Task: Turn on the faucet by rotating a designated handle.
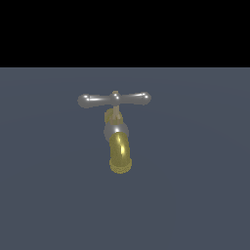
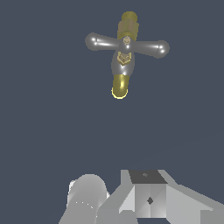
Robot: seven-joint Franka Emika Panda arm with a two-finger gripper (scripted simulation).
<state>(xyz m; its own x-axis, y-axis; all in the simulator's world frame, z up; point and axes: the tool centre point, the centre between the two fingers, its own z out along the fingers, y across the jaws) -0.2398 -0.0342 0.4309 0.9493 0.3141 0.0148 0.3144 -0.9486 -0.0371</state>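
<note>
The faucet (image 1: 117, 134) stands on the dark grey surface, its brass-yellow curved spout (image 1: 120, 155) ending in a ribbed rim towards the front. On top lies the handle (image 1: 114, 99), a glossy silver-grey crossbar with bulbous ends and a small central knob, lying level across the exterior view. The wrist view looks down on the faucet (image 2: 122, 65) and its handle (image 2: 127, 44) from a distance. Pale grey parts of my gripper (image 2: 146, 197) show at that picture's edge, well apart from the faucet. Its fingertips are not distinguishable. No gripper appears in the exterior view.
A flat dark grey-blue surface (image 1: 195, 195) spreads around the faucet, with black background beyond its far edge. A pale grey cylindrical arm part (image 2: 87, 197) sits beside the gripper body in the wrist view.
</note>
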